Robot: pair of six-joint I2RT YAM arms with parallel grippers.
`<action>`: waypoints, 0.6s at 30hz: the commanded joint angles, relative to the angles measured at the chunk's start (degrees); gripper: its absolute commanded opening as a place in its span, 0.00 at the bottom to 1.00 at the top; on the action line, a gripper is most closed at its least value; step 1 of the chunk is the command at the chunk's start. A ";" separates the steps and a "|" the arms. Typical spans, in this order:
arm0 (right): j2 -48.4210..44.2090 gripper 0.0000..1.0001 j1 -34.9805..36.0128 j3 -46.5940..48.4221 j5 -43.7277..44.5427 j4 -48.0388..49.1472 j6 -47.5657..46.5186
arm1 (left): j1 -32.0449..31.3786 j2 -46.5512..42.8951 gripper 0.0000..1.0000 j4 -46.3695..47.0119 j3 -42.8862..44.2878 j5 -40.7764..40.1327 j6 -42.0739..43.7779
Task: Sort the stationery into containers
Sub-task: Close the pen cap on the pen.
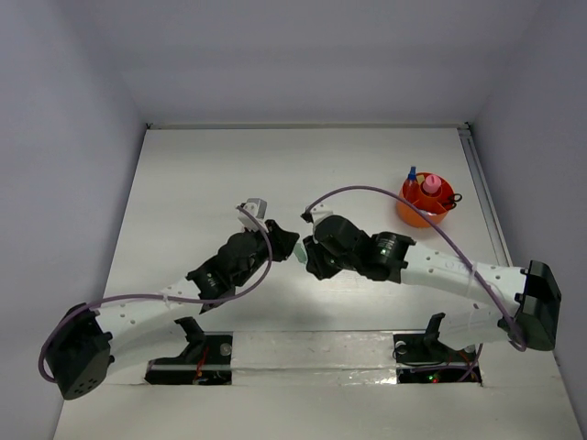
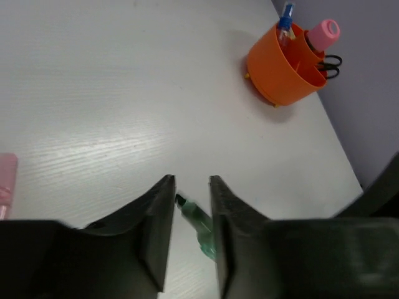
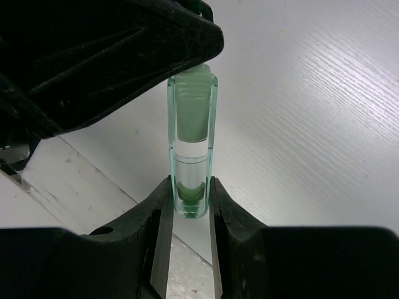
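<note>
Clearly my right pincer [image 3: 189, 187] is clamped on the clear-capped end of the stubby green plastic marker [image 3: 192, 124], held up between my two arms over the near middle of the white table [image 1: 202, 183]. My left pincer [image 2: 192, 187] stands narrow around its other end; whether it pinches, I cannot tell. I judge the marker light, stiff and slick, best gripped squarely across the barrel. The round orange bowl [image 1: 413, 215] stands far right.

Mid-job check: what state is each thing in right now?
Green marker: capped, held at its cap end.
Right gripper: shut on the marker's clear cap.
Left gripper: straddling the marker's other end, grip unclear.
Orange bowl: upright, holding pink marker, blue-capped bottle, scissors.
Pink item: lying on table, mostly out of frame.
</note>
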 commanded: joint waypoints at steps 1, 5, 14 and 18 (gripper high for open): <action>0.22 0.00 1.00 6.48 -7.04 -9.77 -2.18 | 1.08 -3.09 0.28 -1.89 2.63 -6.62 7.29; -0.12 0.00 -1.36 7.82 -7.22 -11.64 -3.59 | 1.08 -8.01 0.50 -3.30 2.63 -7.15 9.31; -0.56 0.00 -7.87 10.01 -13.02 -8.57 -6.40 | 1.08 -20.84 0.40 -6.29 -4.75 -0.48 4.50; 0.14 0.00 -7.87 10.02 -13.64 -7.51 -6.58 | 1.08 -20.86 0.45 -1.73 -7.57 2.60 1.14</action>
